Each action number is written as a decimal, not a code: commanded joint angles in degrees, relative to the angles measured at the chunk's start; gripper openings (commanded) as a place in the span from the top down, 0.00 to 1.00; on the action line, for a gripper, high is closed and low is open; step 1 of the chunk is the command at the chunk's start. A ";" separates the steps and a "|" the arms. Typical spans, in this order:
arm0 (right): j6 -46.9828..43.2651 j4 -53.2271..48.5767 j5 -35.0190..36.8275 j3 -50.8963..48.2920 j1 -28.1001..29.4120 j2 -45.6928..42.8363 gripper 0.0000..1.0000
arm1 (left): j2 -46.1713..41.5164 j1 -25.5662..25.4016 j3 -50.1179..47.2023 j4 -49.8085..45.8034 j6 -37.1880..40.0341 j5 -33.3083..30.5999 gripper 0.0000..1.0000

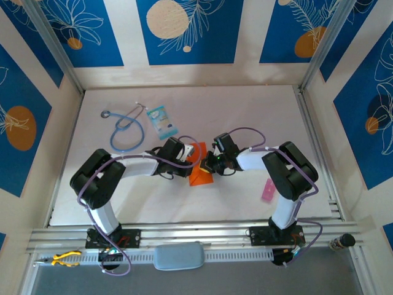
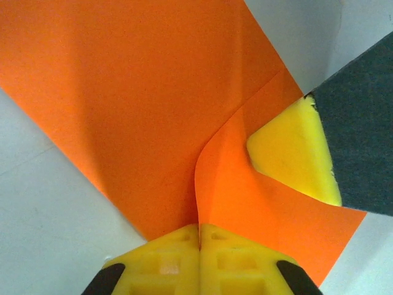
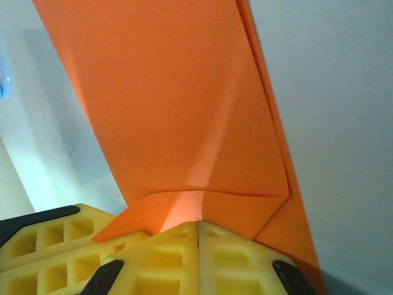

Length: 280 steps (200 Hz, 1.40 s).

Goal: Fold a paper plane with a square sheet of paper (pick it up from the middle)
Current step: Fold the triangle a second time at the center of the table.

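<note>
Paper (image 2: 123, 92) in left claw (image 2: 199, 238), right claw (image 3: 198, 230)

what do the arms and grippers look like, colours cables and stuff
The left arm and right arm have bulky black joint housings and white links, with purple cables looping along them. The left gripper and right gripper have blocky yellow fingers with square pockets and black trim.

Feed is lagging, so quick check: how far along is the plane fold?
Done: the orange sheet has at least one folded flap, seen from the right wrist. In hand: left end effector and right end effector both shut on it. Left: it is no slim dart yet.
</note>
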 commanded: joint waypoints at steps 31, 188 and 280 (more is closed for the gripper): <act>0.16 -4.90 2.62 -1.54 0.23 1.05 1.00 | -6.42 0.45 6.47 -13.06 -2.49 -2.98 0.74; 0.80 -5.84 2.87 -1.20 0.05 0.86 1.00 | 1.09 -0.29 4.95 -5.51 -13.21 20.33 1.00; 0.83 -5.99 2.89 -1.55 0.06 0.83 1.00 | 4.03 -0.60 4.72 -7.46 -11.29 18.25 0.98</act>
